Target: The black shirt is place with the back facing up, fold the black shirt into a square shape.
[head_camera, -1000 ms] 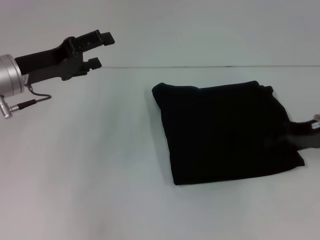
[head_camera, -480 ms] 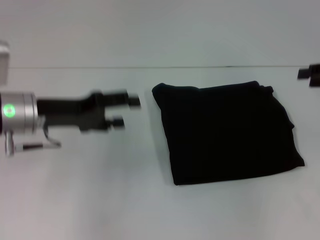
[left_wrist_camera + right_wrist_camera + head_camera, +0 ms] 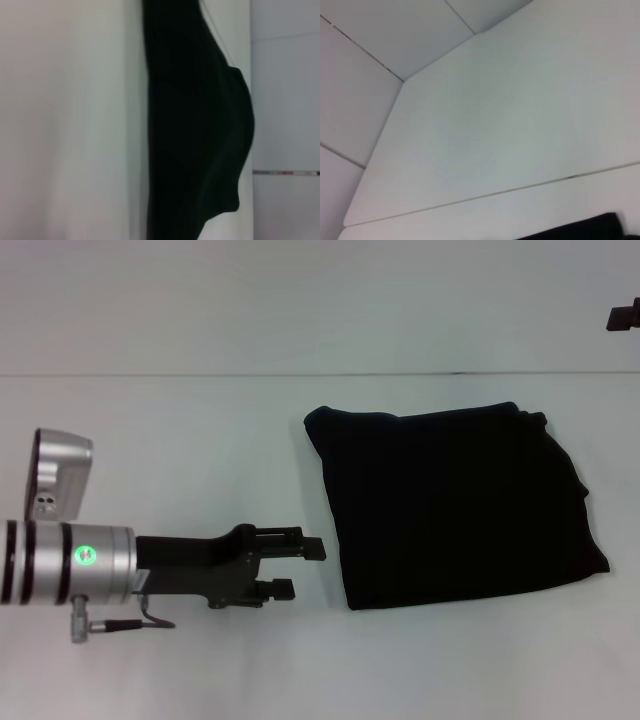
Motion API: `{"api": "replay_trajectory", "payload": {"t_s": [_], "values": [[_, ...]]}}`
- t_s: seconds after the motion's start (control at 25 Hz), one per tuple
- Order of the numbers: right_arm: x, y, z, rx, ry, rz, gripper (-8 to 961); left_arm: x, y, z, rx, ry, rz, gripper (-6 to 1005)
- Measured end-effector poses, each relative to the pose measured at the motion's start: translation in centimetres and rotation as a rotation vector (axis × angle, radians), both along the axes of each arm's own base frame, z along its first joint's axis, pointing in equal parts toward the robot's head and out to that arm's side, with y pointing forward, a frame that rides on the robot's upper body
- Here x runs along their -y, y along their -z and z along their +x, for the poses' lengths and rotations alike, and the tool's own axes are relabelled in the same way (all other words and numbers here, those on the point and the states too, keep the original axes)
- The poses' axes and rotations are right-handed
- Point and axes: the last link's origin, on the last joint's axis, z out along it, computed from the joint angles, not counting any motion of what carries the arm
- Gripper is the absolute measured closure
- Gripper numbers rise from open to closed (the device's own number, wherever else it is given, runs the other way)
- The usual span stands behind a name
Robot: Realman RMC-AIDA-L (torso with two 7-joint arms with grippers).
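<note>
The black shirt (image 3: 455,502) lies folded into a rough square on the white table, right of centre in the head view. It fills the middle of the left wrist view as a dark mass, the black shirt (image 3: 197,125), and a corner of the black shirt (image 3: 580,231) shows in the right wrist view. My left gripper (image 3: 300,568) hovers low just left of the shirt's near-left corner, open with nothing between its fingers. Only a small dark tip of my right gripper (image 3: 625,315) shows, at the far right edge and raised well clear of the shirt.
The white table (image 3: 180,440) spreads around the shirt, its seam a thin line across the head view. White wall panels (image 3: 395,40) stand behind it.
My left gripper swung from the far left down toward me and in beside the shirt's near-left corner. My right gripper left the shirt's right edge and rose to the upper right.
</note>
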Motion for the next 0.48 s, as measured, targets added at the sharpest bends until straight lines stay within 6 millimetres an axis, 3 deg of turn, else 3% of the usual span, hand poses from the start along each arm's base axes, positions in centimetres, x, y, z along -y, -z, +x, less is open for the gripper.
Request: {"api": "replay_trajectory", "payload": {"t_s": [0.16,0.2,0.32,0.48], "values": [[-0.2,0.3,-0.6,-0.007,-0.013,-0.007,8,0.4,1.4,-0.1,0.01,-0.037,-0.012,176],[-0.3,0.3,-0.7,-0.008,-0.015,-0.008,8,0.5,1.8,0.0,0.013,-0.041,-0.018,176],[-0.4,0.5,-0.9,-0.008,-0.019,-0.012,9,0.7,2.6,0.4,0.022,-0.045,-0.032,366],[-0.4,0.5,-0.9,-0.01,-0.02,-0.01,9,0.8,3.9,0.6,0.013,-0.067,-0.034,395]]}}
